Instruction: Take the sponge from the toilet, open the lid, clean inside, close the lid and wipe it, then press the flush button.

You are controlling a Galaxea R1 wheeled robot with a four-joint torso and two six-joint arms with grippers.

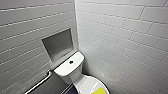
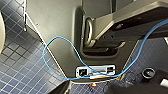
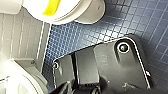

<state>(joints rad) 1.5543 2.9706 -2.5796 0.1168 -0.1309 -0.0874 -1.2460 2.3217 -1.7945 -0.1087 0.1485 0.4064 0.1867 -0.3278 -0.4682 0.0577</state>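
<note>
One sponge (image 1: 100,90) is lying flat, seemingly crosswise, on the toilet (image 1: 70,66) with its lid (image 1: 86,83) closed; I cannot tell how open either gripper is.

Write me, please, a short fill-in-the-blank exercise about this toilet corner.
1. The yellow-green sponge lies on top of the toilet's closed ____.
2. The round flush button sits in the flat top of the ____.
3. The floor is laid with small square tiles of dark ____.

Missing words: lid; tank; blue.
</note>
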